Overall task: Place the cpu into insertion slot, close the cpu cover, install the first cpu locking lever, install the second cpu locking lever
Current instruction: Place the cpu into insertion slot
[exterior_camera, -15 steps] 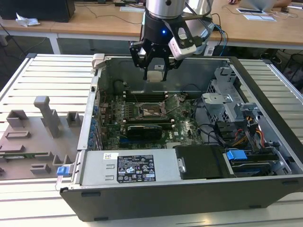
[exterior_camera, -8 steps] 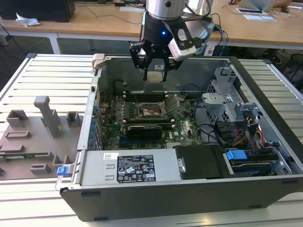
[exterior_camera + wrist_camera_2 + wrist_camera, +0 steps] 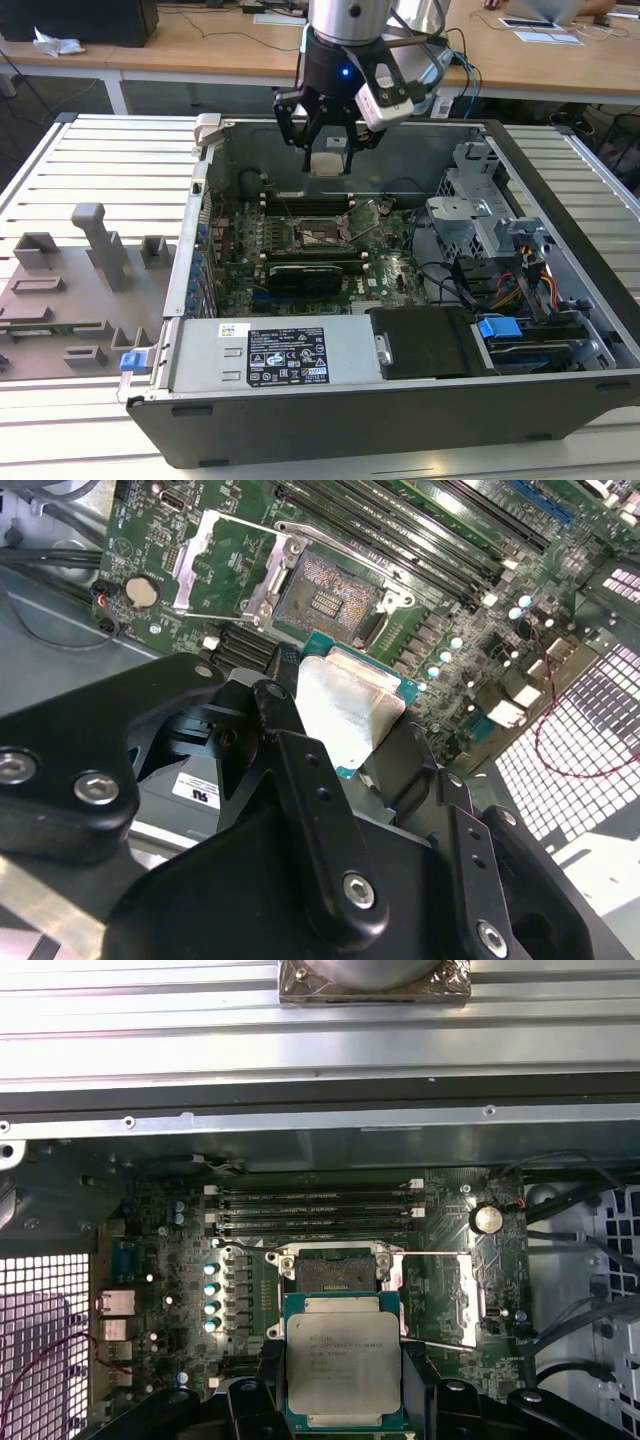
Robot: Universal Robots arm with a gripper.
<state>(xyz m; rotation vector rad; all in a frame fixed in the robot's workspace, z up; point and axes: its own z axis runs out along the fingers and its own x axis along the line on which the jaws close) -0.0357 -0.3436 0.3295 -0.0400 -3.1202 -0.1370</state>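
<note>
An open computer case [image 3: 400,420] lies on a slatted metal workbench [image 3: 100,170] under bright, even indoor light. Behind the case runs a row of pale wooden desks [image 3: 180,45], one strewn with papers [image 3: 545,35], another bearing a crumpled white sheet [image 3: 55,42] beside a black box [image 3: 80,20]. Beside the case, on the exterior view's left, a grey fixture plate [image 3: 60,300] of moulded holders rests on the bench.

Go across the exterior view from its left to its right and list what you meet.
grey fixture plate with blocks → gripper holding the cpu above the open case → metal drive cage → coloured cables
</note>
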